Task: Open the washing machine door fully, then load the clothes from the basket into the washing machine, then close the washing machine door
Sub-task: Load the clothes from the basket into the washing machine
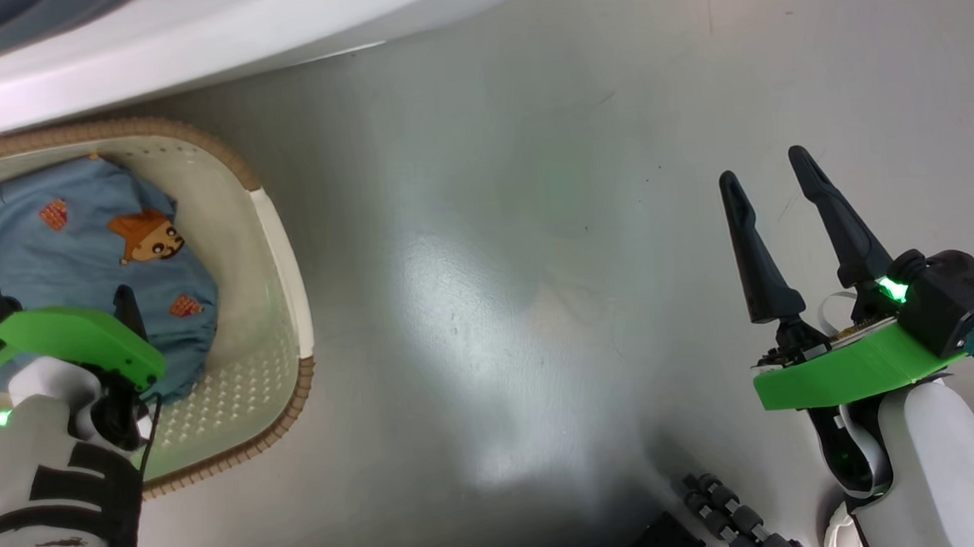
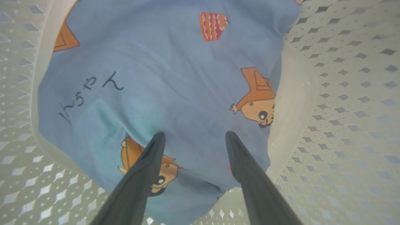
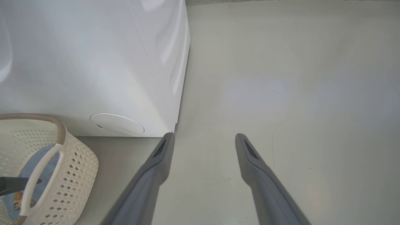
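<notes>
Floor: smooth pale grey, glossy, w/ broad soft light patches and a few small dark scuffs. Washing machine stands on it. Two white panels meet at a corner, w/ a round white cap low on the panel facing the basket. Basket sits on the floor just beside the machine, on the robot's left. Clothes lie inside the basket: blue fabric w/ cartoon figures, covering most of the bottom. L gripper is down inside the basket, fingers spread apart over the fabric, nothing btw them. Its tips are at the cloth; can't tell if touching. R gripper hangs over bare floor, well apart from the basket, fingers spread too, holding nothing. Dark rollers sit at the head view's bottom edge.
</notes>
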Robot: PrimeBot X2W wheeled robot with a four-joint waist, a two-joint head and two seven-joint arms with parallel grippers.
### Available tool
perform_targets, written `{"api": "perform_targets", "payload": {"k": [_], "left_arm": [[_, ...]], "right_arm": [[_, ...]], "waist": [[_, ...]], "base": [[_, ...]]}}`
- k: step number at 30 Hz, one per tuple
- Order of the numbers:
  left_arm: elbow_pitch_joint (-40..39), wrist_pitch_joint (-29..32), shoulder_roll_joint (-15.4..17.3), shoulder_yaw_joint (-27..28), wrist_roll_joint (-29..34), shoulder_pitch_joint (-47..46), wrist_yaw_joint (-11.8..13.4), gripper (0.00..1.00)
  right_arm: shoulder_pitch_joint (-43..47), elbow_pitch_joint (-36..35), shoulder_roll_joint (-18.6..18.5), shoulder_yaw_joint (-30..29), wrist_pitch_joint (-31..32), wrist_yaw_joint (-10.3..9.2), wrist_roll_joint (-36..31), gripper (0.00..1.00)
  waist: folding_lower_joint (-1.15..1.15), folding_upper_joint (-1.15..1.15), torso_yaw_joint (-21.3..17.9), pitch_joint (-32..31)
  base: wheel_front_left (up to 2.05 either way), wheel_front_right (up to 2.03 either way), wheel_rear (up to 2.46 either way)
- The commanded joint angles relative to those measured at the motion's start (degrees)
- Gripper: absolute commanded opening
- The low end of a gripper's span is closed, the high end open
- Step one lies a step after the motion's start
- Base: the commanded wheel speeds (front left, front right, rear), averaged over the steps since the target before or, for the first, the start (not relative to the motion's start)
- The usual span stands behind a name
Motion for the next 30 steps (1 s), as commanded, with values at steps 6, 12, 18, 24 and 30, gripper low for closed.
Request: {"api": "perform_targets", "payload": {"k": [6, 12, 18, 24, 30], "left_arm": [[-0.1, -0.8, 2.1, 0.7, -0.8, -0.1, 0.7, 1.00], [-0.1, -1.1, 2.2, 0.4, -1.0, -0.5, 1.0, 1.00], [-0.1, -1.0, 2.3, 0.1, -1.1, -0.7, 1.4, 1.00], [-0.1, -1.1, 2.5, -0.2, -1.3, -0.9, 1.8, 1.00], [-0.1, -1.2, 2.5, -0.4, -1.5, -0.8, 2.9, 0.82]], "right_arm": [[1.3, -1.4, -0.6, 0.8, -0.4, 0.09, 0.9, 1.00], [1.4, -1.4, -0.5, 0.7, -0.4, 0.09, 1.0, 1.00], [1.3, -1.4, -0.5, 0.7, -0.4, 0.09, 1.1, 1.00], [1.0, -1.4, -0.4, 0.7, -0.4, 0.09, 1.3, 1.00], [0.8, -1.3, -0.3, 0.7, -0.4, 0.09, 1.4, 1.00]], "waist": [[0.00, 0.00, -0.3, 1.1], [0.00, 0.00, -0.4, 1.6], [0.00, 0.00, -0.4, 2.0], [0.00, 0.00, -0.5, 2.3], [0.00, 0.00, -0.6, 2.4]], "base": [[0.00, 0.00, 0.00], [0.00, 0.00, 0.00], [0.00, 0.00, 0.00], [0.00, 0.00, 0.00], [0.00, 0.00, 0.00]]}}
